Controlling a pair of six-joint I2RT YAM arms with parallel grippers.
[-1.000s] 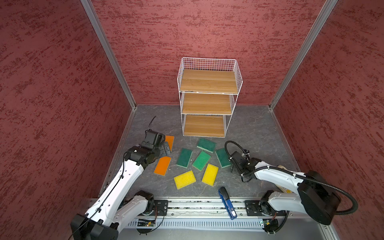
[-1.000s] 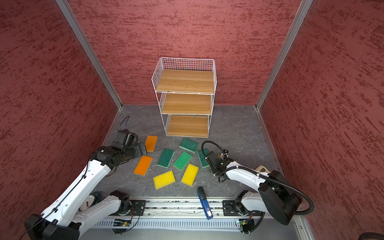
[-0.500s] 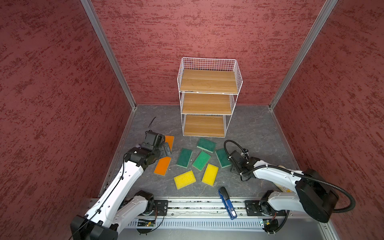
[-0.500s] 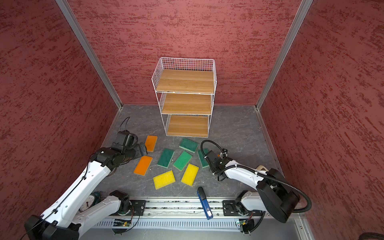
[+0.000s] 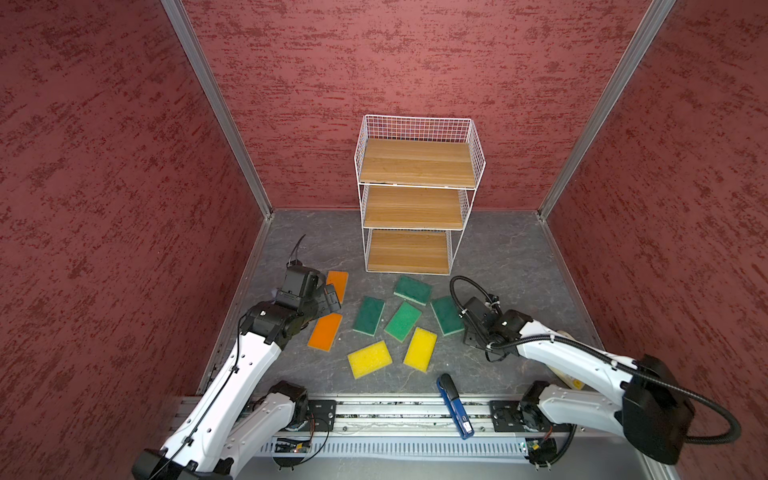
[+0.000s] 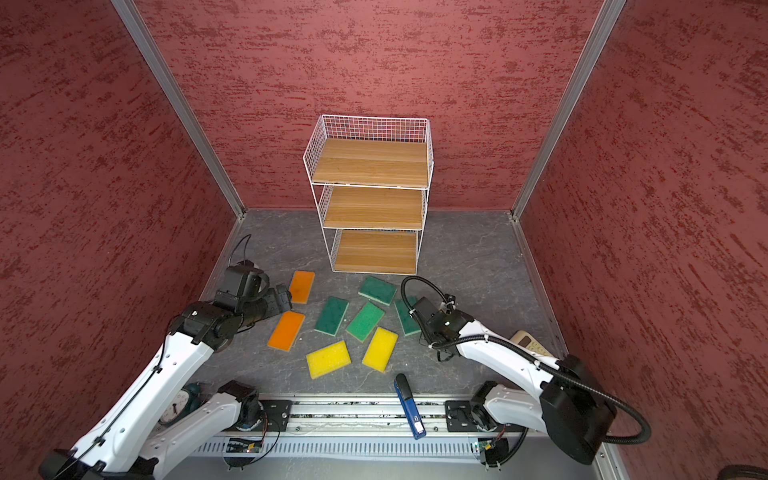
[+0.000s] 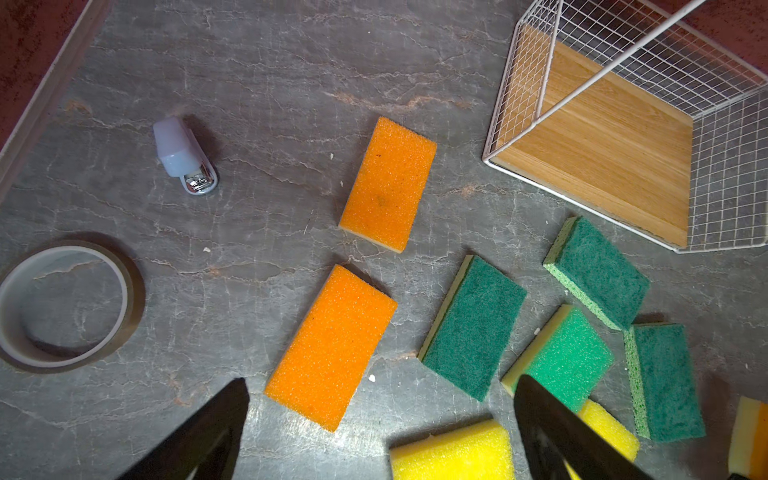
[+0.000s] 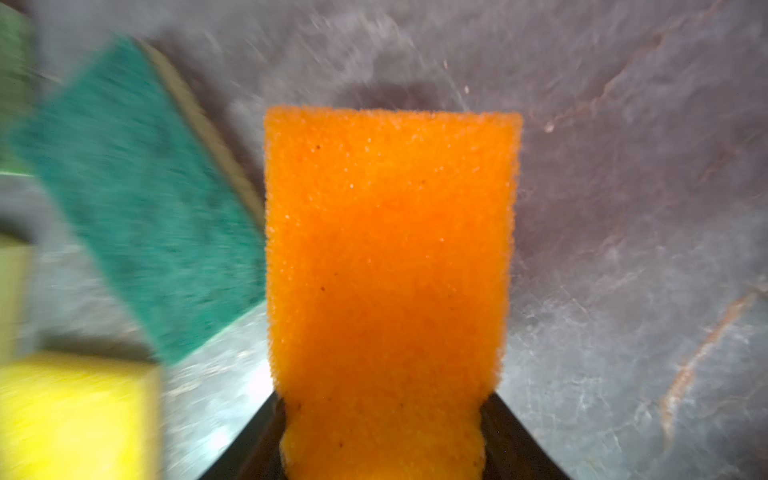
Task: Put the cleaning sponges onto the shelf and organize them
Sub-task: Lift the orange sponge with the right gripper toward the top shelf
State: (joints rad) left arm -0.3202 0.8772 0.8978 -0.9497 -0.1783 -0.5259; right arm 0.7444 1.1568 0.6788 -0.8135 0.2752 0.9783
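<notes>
While my left tool hangs wide open and empty above the grey marbled surface, a clear tape roll and a small pale stapler lie well apart from it toward the left wall, out of my way. Just ahead of its jaws lies the nearer flat orange foam sponge, with a second orange foam sponge beyond it, the two apart. Further right, four dark green scouring sponges and two yellow foam sponges are scattered close together, so I would take each from above across its short width, where the jaws find a gap. Behind them stands the white wire shelf with three wooden boards, all bare, its front open toward me. On the right, my right tool is clamped on a third orange foam sponge, pinching one short end so the foam waists between the jaws. I judge it light, soft and springy: unlikely to slip, likely to sag. The wire side walls could snag it, so I would enter from the open front, over the green sponges there.
</notes>
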